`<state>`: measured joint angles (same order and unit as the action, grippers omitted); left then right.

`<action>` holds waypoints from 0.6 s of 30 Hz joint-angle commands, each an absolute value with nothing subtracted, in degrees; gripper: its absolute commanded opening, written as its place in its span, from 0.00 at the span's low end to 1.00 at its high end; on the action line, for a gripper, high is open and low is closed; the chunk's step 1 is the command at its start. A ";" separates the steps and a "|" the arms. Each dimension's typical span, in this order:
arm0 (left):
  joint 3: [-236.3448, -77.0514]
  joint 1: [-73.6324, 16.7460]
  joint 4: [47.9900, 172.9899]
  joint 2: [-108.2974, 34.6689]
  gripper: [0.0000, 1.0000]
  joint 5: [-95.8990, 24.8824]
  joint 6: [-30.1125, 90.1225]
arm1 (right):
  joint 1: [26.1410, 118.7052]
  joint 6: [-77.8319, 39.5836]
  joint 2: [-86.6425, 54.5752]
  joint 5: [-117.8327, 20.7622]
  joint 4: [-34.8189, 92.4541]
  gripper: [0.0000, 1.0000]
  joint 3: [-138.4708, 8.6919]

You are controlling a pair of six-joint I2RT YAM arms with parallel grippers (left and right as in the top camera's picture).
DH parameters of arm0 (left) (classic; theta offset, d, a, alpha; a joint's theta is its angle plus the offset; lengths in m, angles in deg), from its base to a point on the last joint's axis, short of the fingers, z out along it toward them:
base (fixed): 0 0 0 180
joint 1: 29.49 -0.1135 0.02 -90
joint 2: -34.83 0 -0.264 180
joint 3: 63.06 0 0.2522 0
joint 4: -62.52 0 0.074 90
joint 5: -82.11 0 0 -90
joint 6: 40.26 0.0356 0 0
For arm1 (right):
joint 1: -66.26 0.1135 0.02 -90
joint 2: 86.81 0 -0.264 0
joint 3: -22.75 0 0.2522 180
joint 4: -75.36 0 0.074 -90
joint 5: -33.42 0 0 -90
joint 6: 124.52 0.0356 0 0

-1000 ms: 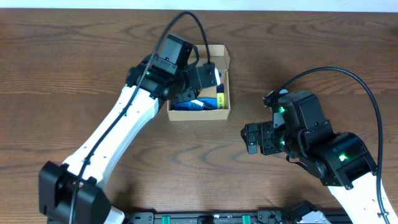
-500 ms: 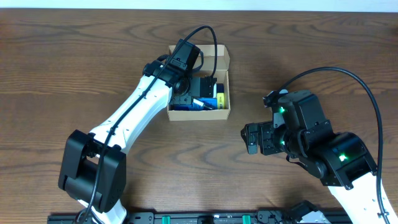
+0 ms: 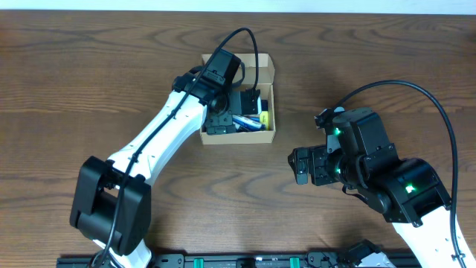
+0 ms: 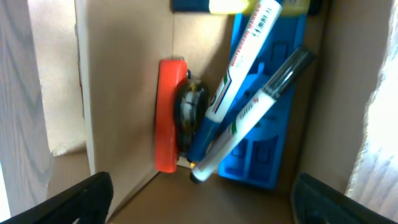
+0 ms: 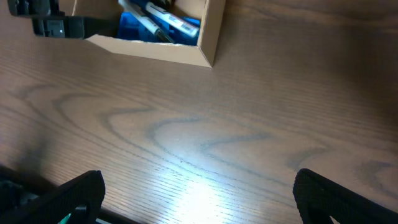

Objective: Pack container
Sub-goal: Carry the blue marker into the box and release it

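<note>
Overhead view: even, fairly bright light from above, sharp across the frame. The wooden table [image 3: 89,89] shows clear grain without glare, and the arms cast only soft, faint shadows. Small green lights glow on the arm at lower right.

Left wrist view: a soft, slightly blurred close-up inside the container [image 4: 124,37]. Print on the markers [image 4: 249,37] is unreadable, and the left and right edges wash out to pale white. The left gripper [image 4: 202,202] appears as dark blurs in the 2 lower corners.

Right wrist view: white glare on the table at lower centre, with shadow at lower left. The right gripper [image 5: 199,199] is dark and unfocused in the 2 lower corners.
</note>
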<state>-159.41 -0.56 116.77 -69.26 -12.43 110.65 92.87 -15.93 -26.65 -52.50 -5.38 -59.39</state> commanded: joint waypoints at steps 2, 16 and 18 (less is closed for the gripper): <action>-159.12 0.68 116.97 -63.10 0.76 -13.26 96.96 | 92.91 -16.37 -26.69 -52.72 -5.44 0.99 -59.35; -159.12 -0.70 120.01 -41.94 0.06 -10.55 71.15 | 92.91 -16.37 -26.69 -52.07 -4.83 0.99 -59.35; -159.12 -0.72 119.90 -40.23 0.06 -8.91 69.82 | 92.91 -16.37 -26.65 -52.92 -4.79 0.99 -59.35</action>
